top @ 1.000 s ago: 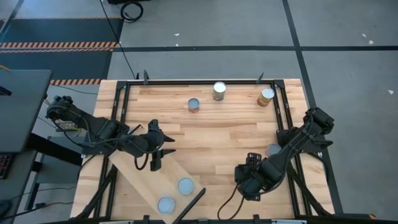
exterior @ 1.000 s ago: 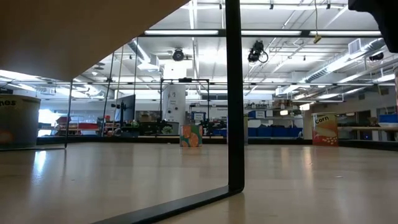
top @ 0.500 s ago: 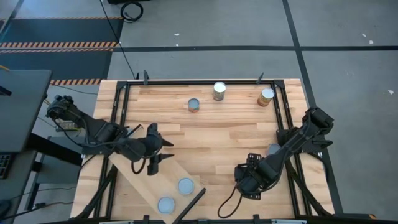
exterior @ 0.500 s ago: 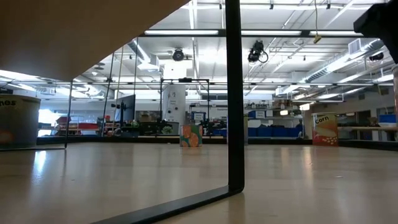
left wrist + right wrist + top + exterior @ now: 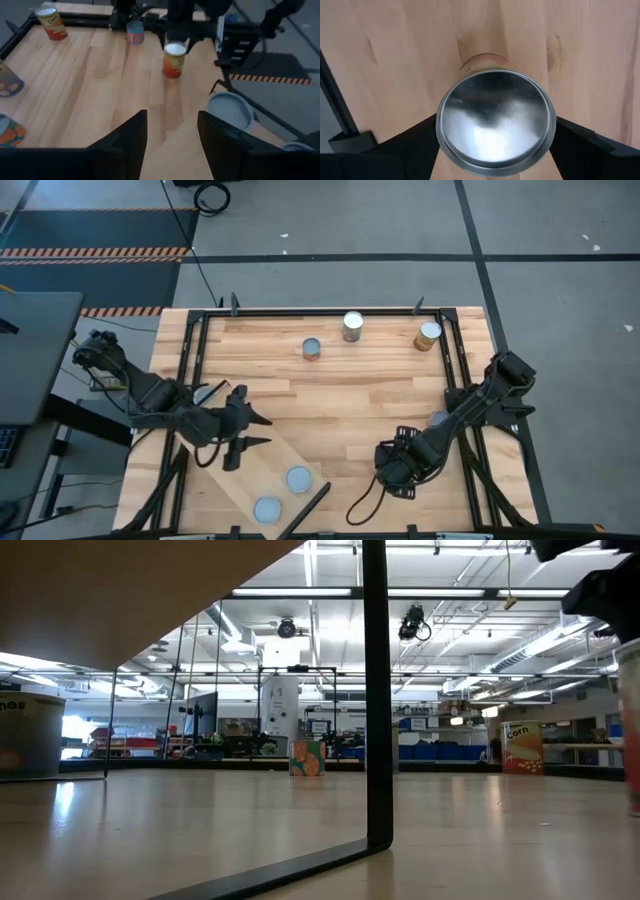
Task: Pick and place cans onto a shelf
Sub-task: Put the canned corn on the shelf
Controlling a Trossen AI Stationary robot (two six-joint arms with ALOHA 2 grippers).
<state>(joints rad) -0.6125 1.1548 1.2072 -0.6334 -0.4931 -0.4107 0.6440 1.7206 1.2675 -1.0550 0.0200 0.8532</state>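
Butcher-block table (image 5: 350, 395) under you: your right gripper (image 5: 495, 165) straddles a silver-topped can (image 5: 496, 122) near the front edge, fingers wide either side, not visibly clamped. Left gripper (image 5: 172, 137) hangs part-open, empty, over the shelf (image 5: 262, 465). Next: close squarely, lift.

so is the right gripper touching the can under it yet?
Cannot tell. In the right wrist view the right gripper straddles a silvery-topped can, its fingers flush against the rim on both sides, but no gap or contact shows plainly.
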